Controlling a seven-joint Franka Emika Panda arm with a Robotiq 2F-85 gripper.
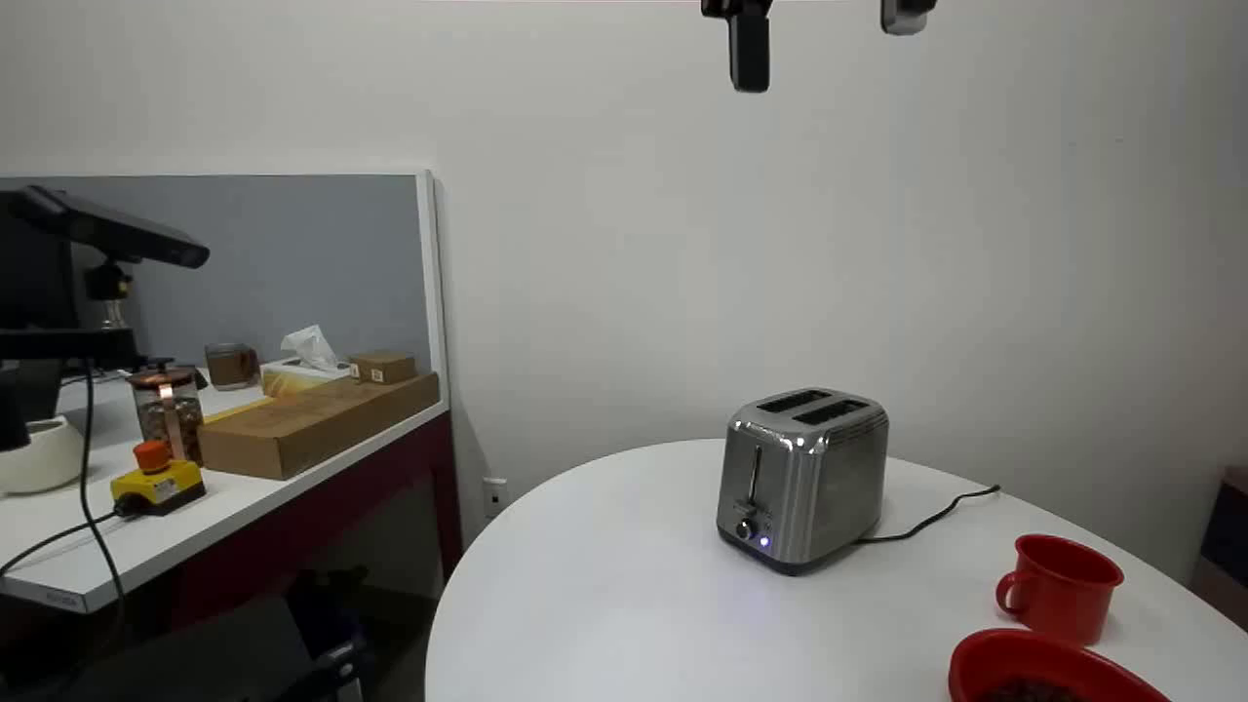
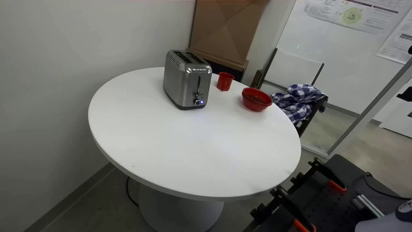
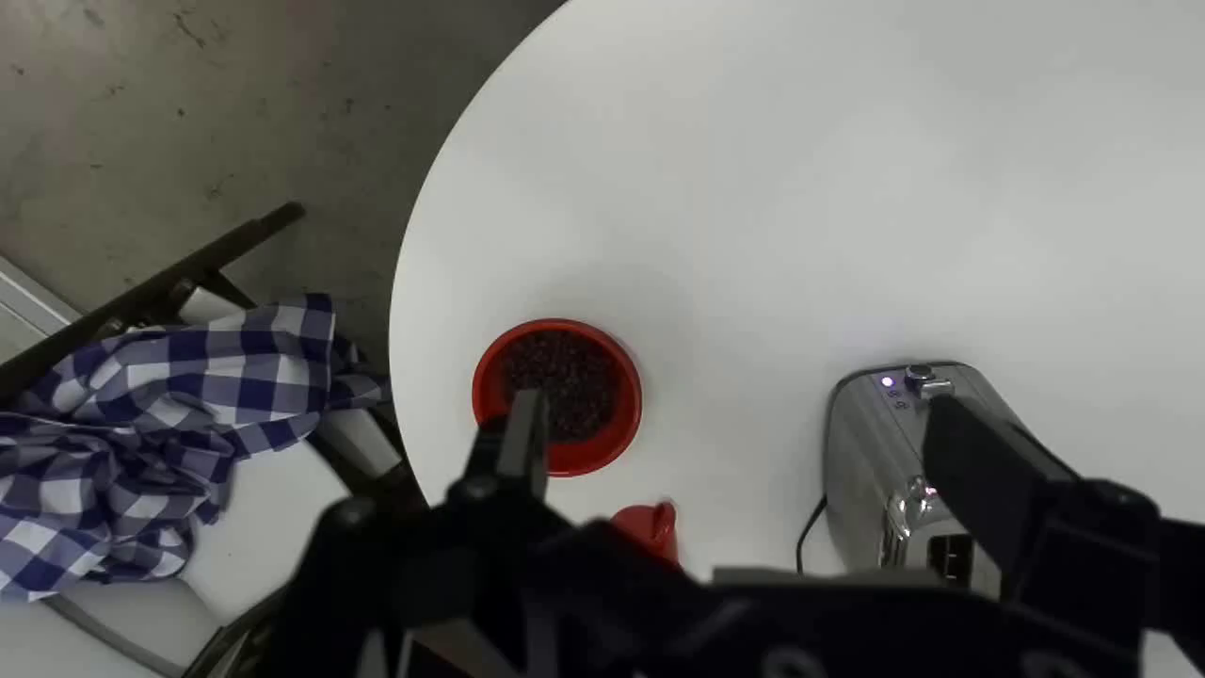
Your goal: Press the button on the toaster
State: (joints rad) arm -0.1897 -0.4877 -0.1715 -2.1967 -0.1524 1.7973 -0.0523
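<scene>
The silver toaster point(image 1: 846, 492) stands upright on the white round table, its front with lever, knob point(image 1: 746, 528) and a small lit bluish light showing. It also shows in an exterior view point(image 2: 177, 79). In the wrist view the toaster point(image 3: 859, 490) is at lower right, partly hidden behind one finger; the knob point(image 3: 919, 373) and light are visible at its front edge. My gripper point(image 3: 739, 407) is open and empty, its fingers wide apart. In an exterior view the gripper point(image 1: 827, 57) hangs at the top edge, high above the toaster; most of it is cut off.
A red cup point(image 1: 1065, 588) and a red bowl point(image 2: 256, 99) with dark contents stand beside the toaster on the table point(image 2: 193, 151). A thin black cord point(image 1: 931, 522) runs behind the toaster. A chair with a checkered cloth point(image 2: 299, 100) stands past the table edge.
</scene>
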